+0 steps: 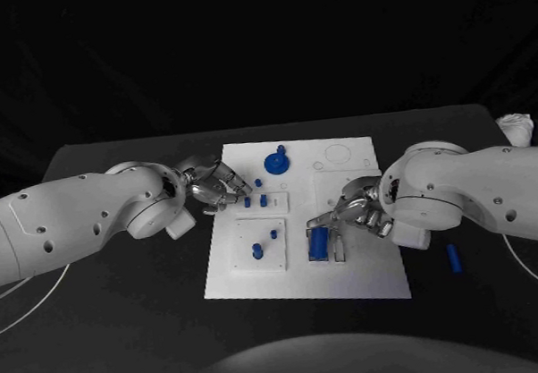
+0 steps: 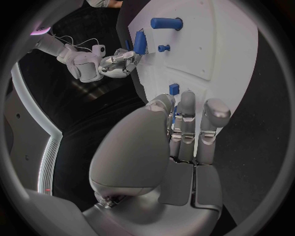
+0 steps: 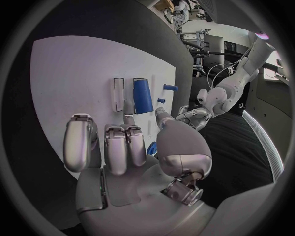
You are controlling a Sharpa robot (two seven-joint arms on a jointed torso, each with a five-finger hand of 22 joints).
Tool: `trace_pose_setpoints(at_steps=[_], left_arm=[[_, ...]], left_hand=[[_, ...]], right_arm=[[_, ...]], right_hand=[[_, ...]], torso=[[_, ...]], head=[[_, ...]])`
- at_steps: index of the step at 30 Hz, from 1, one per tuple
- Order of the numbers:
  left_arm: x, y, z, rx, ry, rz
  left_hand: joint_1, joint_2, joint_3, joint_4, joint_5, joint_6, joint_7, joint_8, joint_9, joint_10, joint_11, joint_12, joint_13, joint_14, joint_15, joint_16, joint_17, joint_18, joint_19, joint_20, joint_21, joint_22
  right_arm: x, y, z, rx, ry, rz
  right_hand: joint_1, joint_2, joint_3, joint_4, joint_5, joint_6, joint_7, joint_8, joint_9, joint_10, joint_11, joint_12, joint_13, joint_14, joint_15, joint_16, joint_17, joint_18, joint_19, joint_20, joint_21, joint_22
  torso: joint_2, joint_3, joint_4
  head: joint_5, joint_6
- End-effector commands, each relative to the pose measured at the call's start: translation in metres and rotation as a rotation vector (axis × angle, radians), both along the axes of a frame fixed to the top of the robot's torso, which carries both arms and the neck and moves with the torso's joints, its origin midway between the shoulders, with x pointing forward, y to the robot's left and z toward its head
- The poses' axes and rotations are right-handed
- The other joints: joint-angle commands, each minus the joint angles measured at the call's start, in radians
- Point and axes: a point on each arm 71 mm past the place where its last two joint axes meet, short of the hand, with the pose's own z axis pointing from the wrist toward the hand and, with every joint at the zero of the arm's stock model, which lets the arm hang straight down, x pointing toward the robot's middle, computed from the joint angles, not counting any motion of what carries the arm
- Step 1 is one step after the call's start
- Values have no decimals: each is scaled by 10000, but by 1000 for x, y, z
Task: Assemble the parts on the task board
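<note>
The right hand (image 1: pixel 360 215), fingers spread and holding nothing, hovers just beside the blue cylinder (image 1: pixel 318 241) lying near the task board's (image 1: pixel 369 270) near right edge, long axis toward the robot, while the left hand (image 1: pixel 215 187), seemingly empty too, hangs at the left edge.

The task board (image 1: pixel 362 271) is looking like smooth, matt white plastic; the parts (image 1: pixel 316 243) on it are showing as smooth blue plastic with a faint sheen; the left robot hand (image 1: pixel 216 188) and the right robot hand (image 1: pixel 354 214) are gleaming like brushed silver metal; the desk (image 1: pixel 124 283) is appearing matt black, cloth-like; a loose blue part (image 1: pixel 454 258) at four o'clock of the board is looking equally plastic.
</note>
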Motion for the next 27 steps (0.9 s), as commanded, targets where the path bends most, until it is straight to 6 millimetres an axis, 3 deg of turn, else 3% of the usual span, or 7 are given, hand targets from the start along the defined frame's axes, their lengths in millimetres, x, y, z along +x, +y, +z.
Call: trace_pose_setpoints(at_steps=[1,9,14,20,24,27], left_arm=[[-1,-2,-1,60,144,-208],[-2,-3,-1,87,189,-236],[-2,-3,-1,82,194,-246],[-2,-2,0,22,101,-229],[-2,-1,1,-66,-49,-205],[-2,-1,2,-119,-150,-178]], left_hand=[[29,-5,63,2,51,-19,17,33,-4,44,57,47,-12,-49,-9,12,-11,159,-61,4,-69,1129],[32,-5,68,2,71,-16,22,35,-3,45,56,48,-12,-51,-10,12,-15,161,-64,5,-76,1127],[32,-5,68,2,71,-16,22,35,-3,45,56,48,-12,-51,-10,12,-15,161,-64,5,-76,1127],[34,-2,75,3,96,-2,33,43,0,52,53,53,-11,-54,-10,12,-21,162,-66,5,-79,1127],[47,1,88,-2,120,25,49,59,6,72,41,65,-8,-54,-16,16,-29,159,-56,2,-56,1134],[49,2,90,-3,124,31,52,63,7,77,38,68,-8,-54,-17,17,-31,159,-53,2,-50,1135]], right_arm=[[-1,-1,-1,-41,-30,104],[-2,-3,0,176,-101,-96],[-4,-6,3,659,-554,-403],[-8,-10,16,1723,-2132,-348],[-12,-13,26,2511,-3428,-183],[-18,-16,31,2865,-4309,92]], right_hand=[[-118,-50,-160,51,-49,7,45,-42,-10,1059,69,38,2632,1043,90,34,2630,163,3,89,-55,1805],[-84,-210,-435,114,-55,-105,72,-120,-22,1059,86,38,2632,1043,99,34,2630,172,-13,91,-113,1792],[145,7,-451,142,31,-253,111,-129,26,1059,114,38,2632,1043,133,34,2630,177,-23,111,-152,1785],[843,316,-373,-41,1178,-529,153,-47,180,1059,161,38,2632,1043,168,34,2630,138,52,152,40,1847],[1448,468,-226,-229,2711,-693,161,35,285,1059,168,38,2632,1043,175,34,2630,102,113,161,233,1901],[1887,519,-39,-422,3550,-871,197,-31,247,1059,192,38,2632,1043,192,34,2630,75,151,171,365,1936]], torso=[[0,1,1],[6,2,1],[10,6,13],[3,2,5],[-4,4,-7],[-5,7,-6]], head=[[19,0],[20,0],[65,0],[116,0],[145,0],[153,0]])
